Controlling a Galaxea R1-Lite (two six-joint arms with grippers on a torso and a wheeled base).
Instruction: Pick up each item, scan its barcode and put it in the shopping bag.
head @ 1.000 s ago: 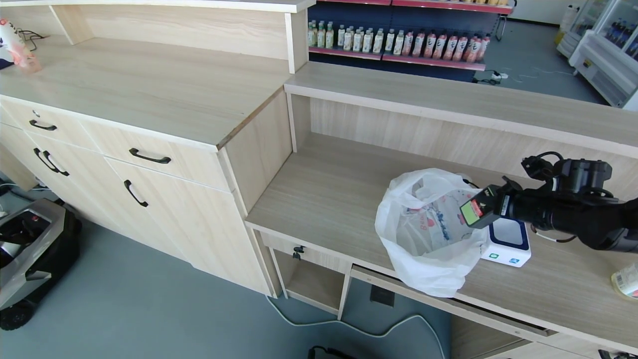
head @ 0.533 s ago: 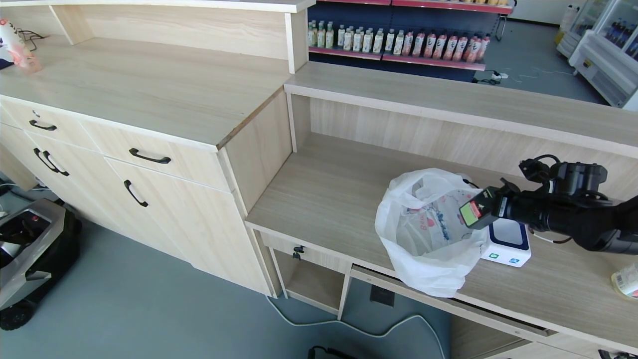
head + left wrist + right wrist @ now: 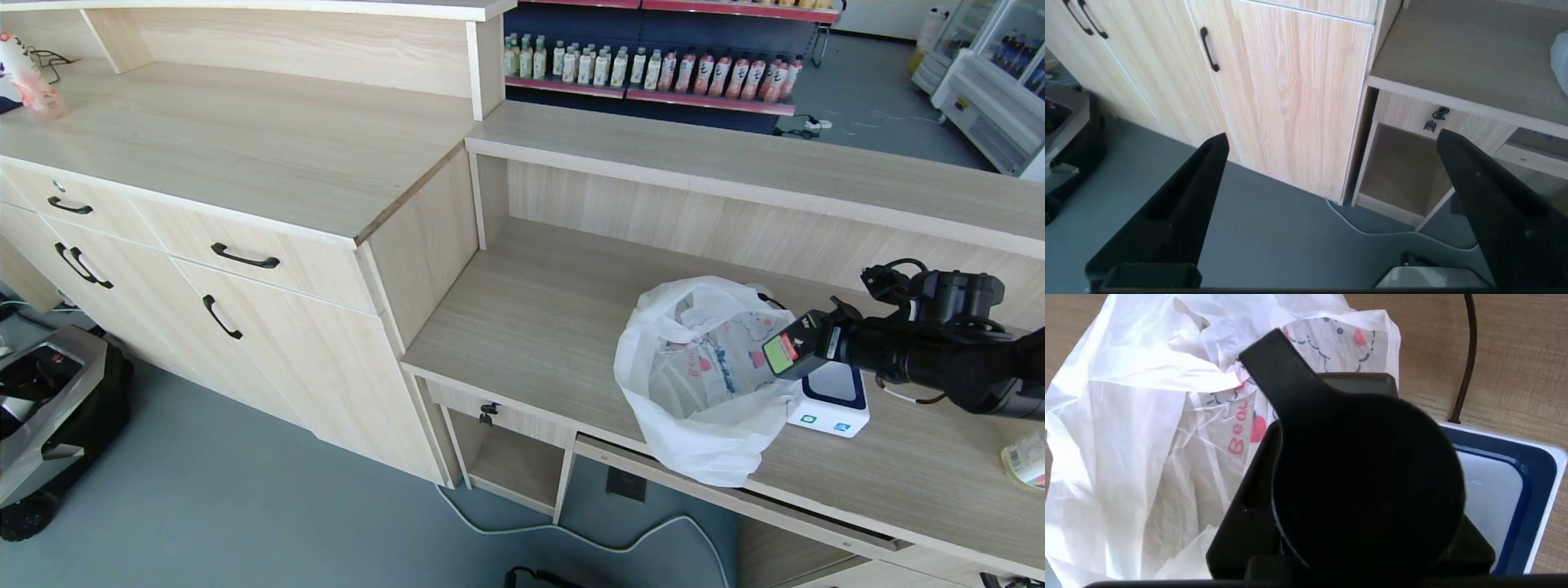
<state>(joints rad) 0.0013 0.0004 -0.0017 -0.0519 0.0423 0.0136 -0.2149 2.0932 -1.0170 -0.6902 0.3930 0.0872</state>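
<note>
My right gripper [image 3: 808, 347] is shut on a dark canister [image 3: 790, 351] with a green and red end, held level at the right rim of the white shopping bag [image 3: 698, 392]. In the right wrist view the canister's black round body [image 3: 1364, 482] hangs over the open bag [image 3: 1151, 457], beside the scanner [image 3: 1503, 490]. The scanner [image 3: 831, 402], a white box with a blue-framed top, sits on the counter against the bag's right side. A print shows on the bag's own plastic. My left gripper [image 3: 1331, 155] is open, held well up in front of the cabinet.
A labelled bottle [image 3: 1024, 459] lies at the counter's right edge. A raised wooden ledge [image 3: 735, 159] runs behind the lower counter [image 3: 539, 310]. Cabinets with black handles [image 3: 245, 260] stand to the left. A cable [image 3: 1466, 351] leads away from the scanner.
My right gripper and the canister have shifted slightly right and down, staying at the bag's rim. The bag, the scanner and the left arm have not moved.
</note>
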